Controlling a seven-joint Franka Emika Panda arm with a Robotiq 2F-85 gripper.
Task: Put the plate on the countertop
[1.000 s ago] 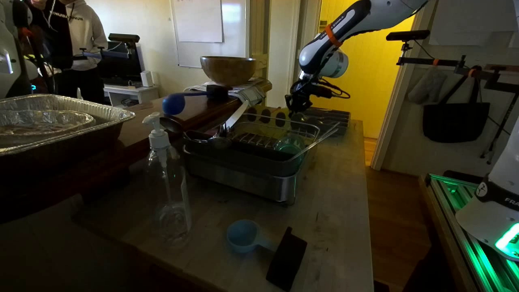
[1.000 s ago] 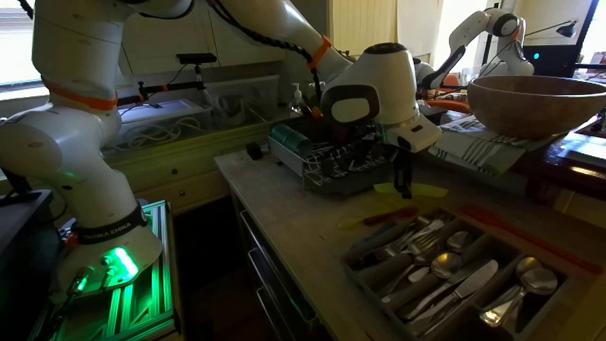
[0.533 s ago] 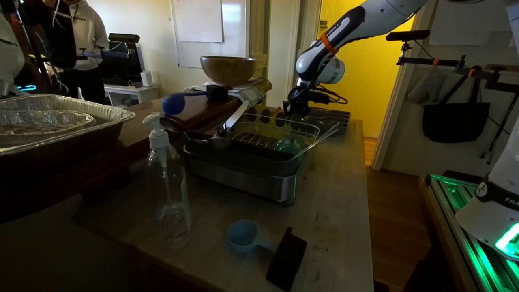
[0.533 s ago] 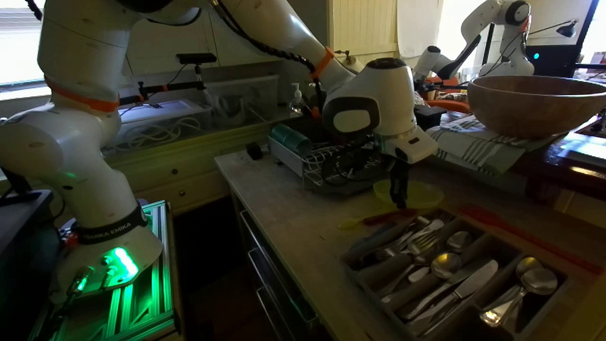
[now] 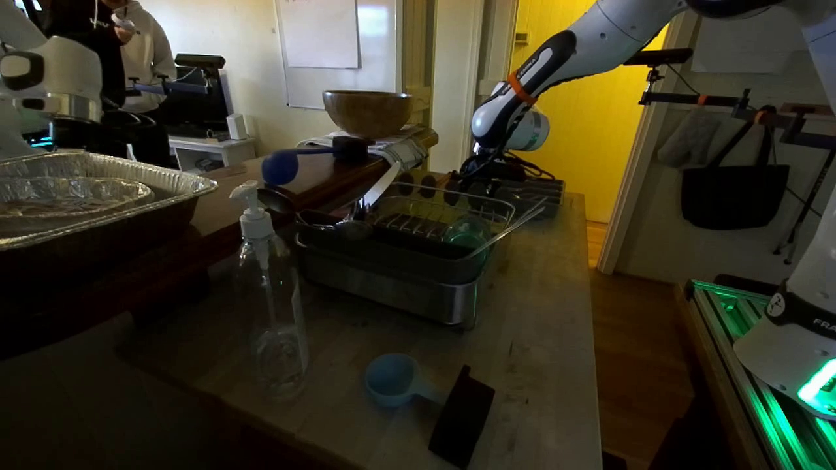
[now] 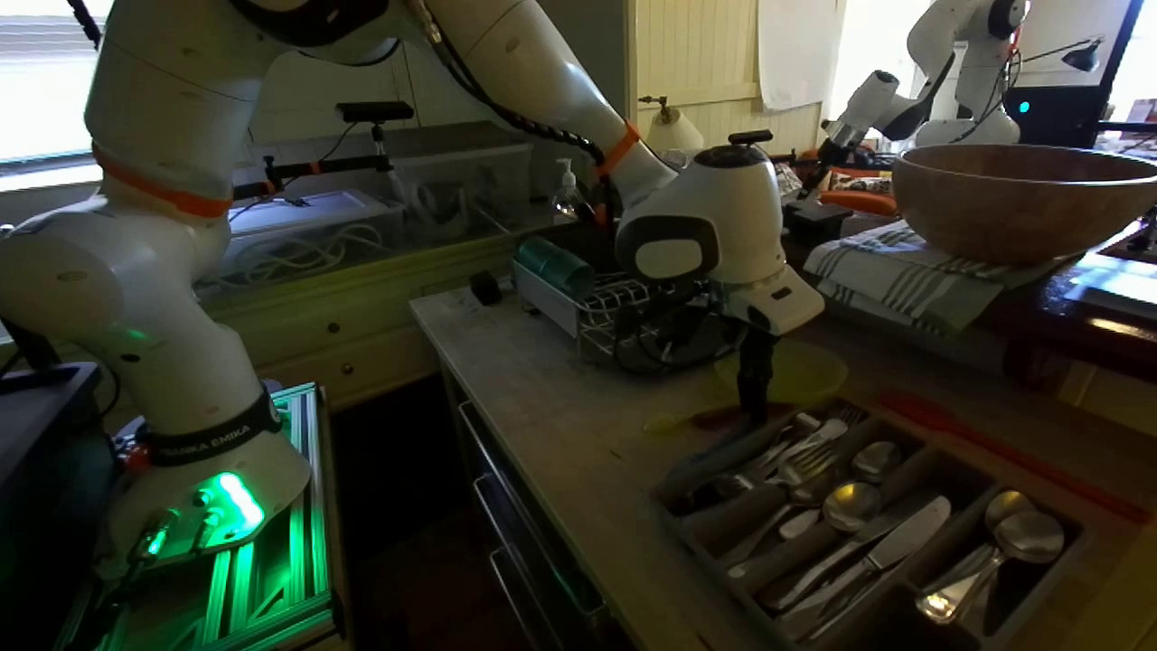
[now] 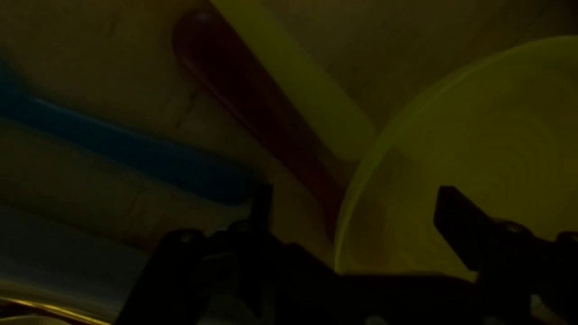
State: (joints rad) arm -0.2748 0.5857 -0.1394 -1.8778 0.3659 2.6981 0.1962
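Observation:
The yellow-green plate (image 6: 809,375) lies about flat on the countertop (image 6: 542,398), between the dish rack and the cutlery tray. In the wrist view the near part of the plate (image 7: 474,126) fills the right side, dim but clear. My gripper (image 7: 354,198) stands open, its fingers well apart: one is outside the plate's rim, the other over the plate's inside. Neither finger visibly presses the rim. In an exterior view the gripper (image 6: 755,416) points down at the plate's near side. The dish rack and arm largely hide the plate in the opposite exterior view.
A red handle (image 7: 253,99) and a yellow-green handle (image 7: 302,85) run under the plate's rim; a blue handle (image 7: 135,155) lies beside them. The cutlery tray (image 6: 714,556) is close by. Behind stands the dish rack (image 5: 392,287). A wooden bowl (image 6: 1012,212) sits on a towel.
A second ago the plate showed nearly edge-on at the gripper; it has dropped to lie flatter. The gripper has let go, opened, and moved down and slightly away from the towel.

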